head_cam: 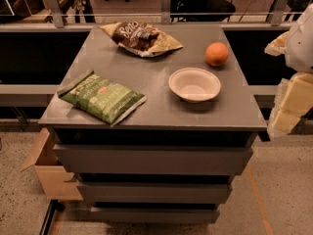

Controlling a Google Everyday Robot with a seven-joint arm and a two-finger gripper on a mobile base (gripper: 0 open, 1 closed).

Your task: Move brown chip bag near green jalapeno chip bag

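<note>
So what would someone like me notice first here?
Probably the green jalapeno chip bag lying flat at the near left of the grey table, and the brown chip bag crumpled at its far edge. On the right, a bright orange sits behind a white bowl, while the robot's pale pincer hangs just off the table's right side.

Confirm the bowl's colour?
White bowl, clearest in the camera view. The gripper hangs beside the table.

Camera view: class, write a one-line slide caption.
Brown chip bag at far edge, green jalapeno chip bag near-left, gripper right of the table.
</note>
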